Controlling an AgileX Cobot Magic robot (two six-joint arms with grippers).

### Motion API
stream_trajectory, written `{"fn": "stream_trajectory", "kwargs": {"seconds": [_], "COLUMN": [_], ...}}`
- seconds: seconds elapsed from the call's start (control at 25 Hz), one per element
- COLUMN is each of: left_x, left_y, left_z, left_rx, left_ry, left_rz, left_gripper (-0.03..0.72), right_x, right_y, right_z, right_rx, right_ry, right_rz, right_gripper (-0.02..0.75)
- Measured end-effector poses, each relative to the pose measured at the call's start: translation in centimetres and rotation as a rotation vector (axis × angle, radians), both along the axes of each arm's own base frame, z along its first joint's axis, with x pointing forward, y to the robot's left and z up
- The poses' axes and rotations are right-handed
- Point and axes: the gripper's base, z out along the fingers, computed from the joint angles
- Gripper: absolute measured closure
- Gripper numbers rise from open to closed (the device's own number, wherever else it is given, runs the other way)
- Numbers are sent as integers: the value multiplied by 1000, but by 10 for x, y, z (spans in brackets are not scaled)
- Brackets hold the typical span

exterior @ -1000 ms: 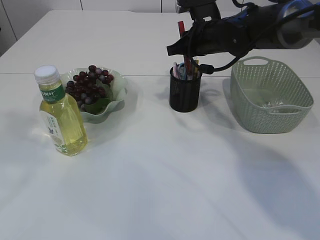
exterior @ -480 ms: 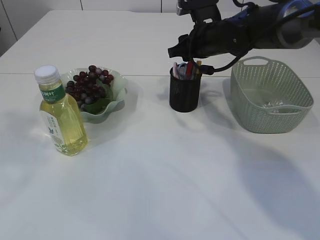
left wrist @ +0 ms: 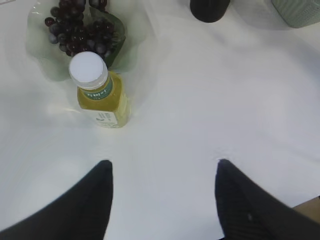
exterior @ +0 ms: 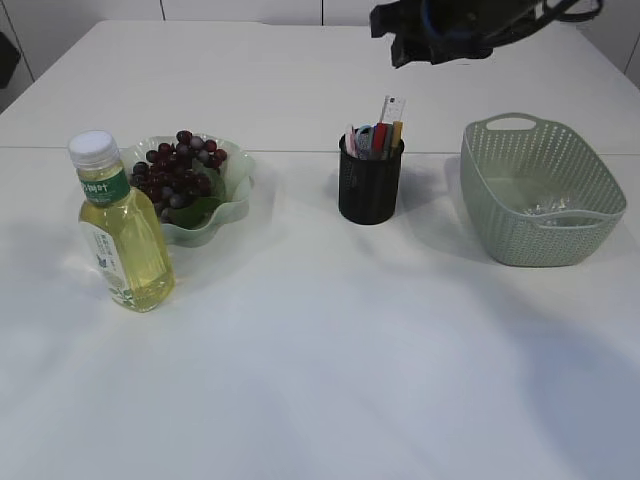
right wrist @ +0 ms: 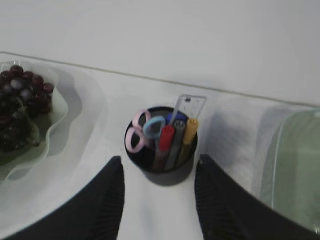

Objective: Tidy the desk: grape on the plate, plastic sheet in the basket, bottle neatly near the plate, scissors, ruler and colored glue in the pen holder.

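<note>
Both grippers, left (left wrist: pixel 162 200) and right (right wrist: pixel 157 195), gape empty; pen holder (exterior: pixel 370 185) between plate (exterior: pixel 235 195) and basket (exterior: pixel 540 230)

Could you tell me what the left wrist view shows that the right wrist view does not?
Only the left wrist view shows the bottle and the open left end effector above bare table. Only the right wrist view shows what stands in the holder: scissors, ruler, red glue and yellow glue, with the open right end effector empty. Both show the grapes on the plate, the holder and part of the basket.
</note>
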Motion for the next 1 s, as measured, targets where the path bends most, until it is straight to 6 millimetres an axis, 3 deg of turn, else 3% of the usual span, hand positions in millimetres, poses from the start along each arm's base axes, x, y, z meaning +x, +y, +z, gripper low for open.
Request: {"fn": "stream_trajectory", "kwargs": {"seconds": [0.48,0.72,1.0], "left_x": [1,0,-4], "left_y": [-1,-1,-7], "left_z": [1,0,0], "left_rx": [-11,-6,-71], "left_ry": [-20,-6,44], "left_rz": [-2,-1,-47], "left_gripper": [203,203,204], "right_x": [-88,-113,-184], "right_y": [-31,-40,-66], "right_z": [52,72,94], "right_rx": [-132,-145,-131], "right_ry": [376,340,240], "right_rz": [-4,27,26], "right_gripper": [360,360,360]}}
